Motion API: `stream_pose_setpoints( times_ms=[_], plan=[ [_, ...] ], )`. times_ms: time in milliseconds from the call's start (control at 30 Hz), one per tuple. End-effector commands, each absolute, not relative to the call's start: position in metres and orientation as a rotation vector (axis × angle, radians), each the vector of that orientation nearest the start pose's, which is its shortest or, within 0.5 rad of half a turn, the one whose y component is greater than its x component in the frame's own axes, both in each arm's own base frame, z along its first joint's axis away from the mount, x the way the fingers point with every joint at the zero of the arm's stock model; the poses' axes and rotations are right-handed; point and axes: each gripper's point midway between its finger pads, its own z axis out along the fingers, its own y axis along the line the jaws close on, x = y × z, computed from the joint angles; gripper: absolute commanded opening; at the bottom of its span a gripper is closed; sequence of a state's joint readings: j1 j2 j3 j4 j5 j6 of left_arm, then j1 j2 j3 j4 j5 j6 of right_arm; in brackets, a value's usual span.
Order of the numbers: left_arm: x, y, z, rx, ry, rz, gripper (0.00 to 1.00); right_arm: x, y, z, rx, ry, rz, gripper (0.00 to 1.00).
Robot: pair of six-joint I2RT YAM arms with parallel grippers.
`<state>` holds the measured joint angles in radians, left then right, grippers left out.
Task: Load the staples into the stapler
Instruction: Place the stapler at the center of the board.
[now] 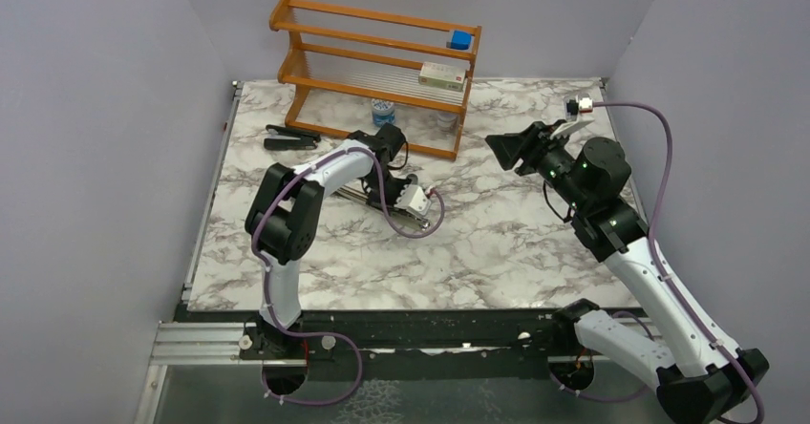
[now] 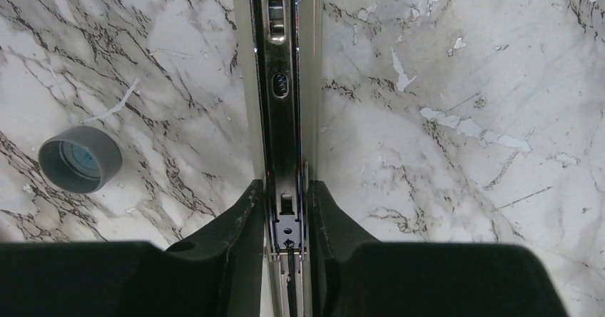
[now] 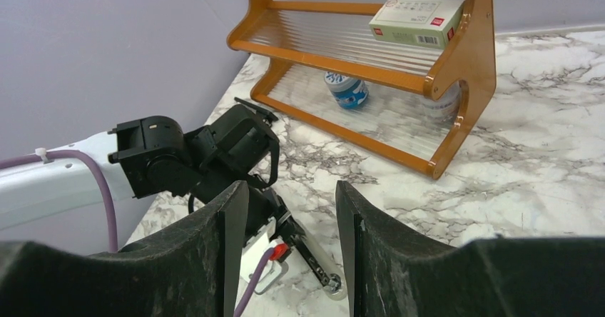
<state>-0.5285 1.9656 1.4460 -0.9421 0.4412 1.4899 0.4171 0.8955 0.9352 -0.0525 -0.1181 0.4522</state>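
Note:
The stapler [image 1: 363,197] lies open on the marble table, a slim black and silver bar. In the left wrist view its silver staple channel [image 2: 280,81] runs straight away from me. My left gripper [image 2: 285,185] is shut on that channel, one finger on each side. From above, the left gripper [image 1: 396,206] sits low over the bar. My right gripper [image 1: 497,152] hovers above the table's right half, open, with nothing between its fingers [image 3: 232,217]. Through that gap in the right gripper [image 3: 291,188] the stapler's free end [image 3: 317,260] shows. No staples are in view.
A wooden shelf [image 1: 382,85] stands at the back with a small box [image 1: 444,75], a blue block [image 1: 461,39] and a bottle [image 1: 382,111]. A black stapler-like object [image 1: 291,137] lies left of it. A grey cap [image 2: 80,158] rests on the marble beside the stapler.

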Motion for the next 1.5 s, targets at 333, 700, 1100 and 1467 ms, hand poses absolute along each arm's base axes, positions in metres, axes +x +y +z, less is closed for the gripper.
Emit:
stream_pose_setpoints(
  times_ms=[333,700,1100,1467],
  plan=[
    [0.346,-0.232,0.135,-3.129,-2.05,0.693,0.99,0.298,0.181,0.332,-0.089,1.676,0.785,0.52],
    [0.435,-0.135,0.251,-1.73,-4.14,0.133,0.99,0.306,0.188,0.309,-0.082,1.735,0.799,0.52],
    [0.461,0.087,0.199,-0.471,1.826,0.093,0.99,0.304,0.191,0.302,-0.104,1.751,0.816,0.52],
    [0.49,0.136,0.129,-1.124,1.799,-0.104,0.96,0.299,0.19,0.297,-0.086,1.76,0.832,0.52]
  ],
)
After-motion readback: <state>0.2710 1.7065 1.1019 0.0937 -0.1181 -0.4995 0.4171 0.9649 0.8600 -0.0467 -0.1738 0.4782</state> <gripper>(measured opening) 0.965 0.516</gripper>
